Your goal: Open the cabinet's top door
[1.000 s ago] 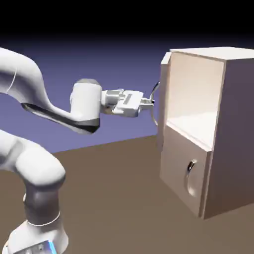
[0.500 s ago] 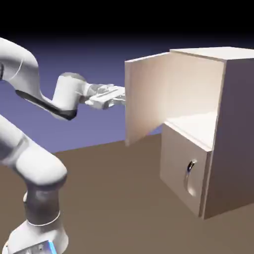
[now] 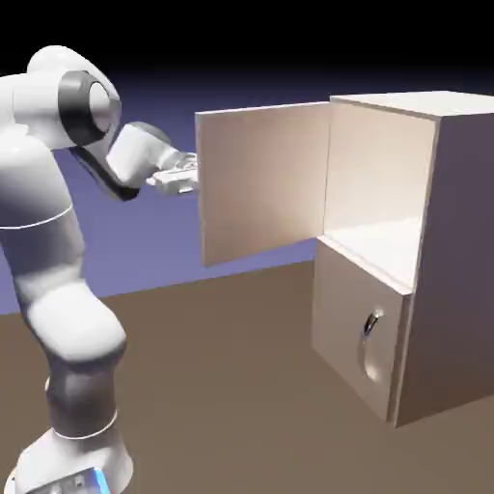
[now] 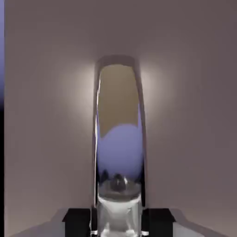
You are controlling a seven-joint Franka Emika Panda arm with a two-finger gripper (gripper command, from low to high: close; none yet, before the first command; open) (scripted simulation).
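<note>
Top door (image 3: 260, 183) of the cabinet (image 3: 453, 251) stands swung wide, upper middle of the exterior frame, hinged at its right edge. Fingers (image 3: 189, 176) sit at the door's left edge, pinching the handle (image 4: 119, 139), which runs straight up the middle of the hand view. Judged nearly done; any further swing carries the free edge leftward.
</note>
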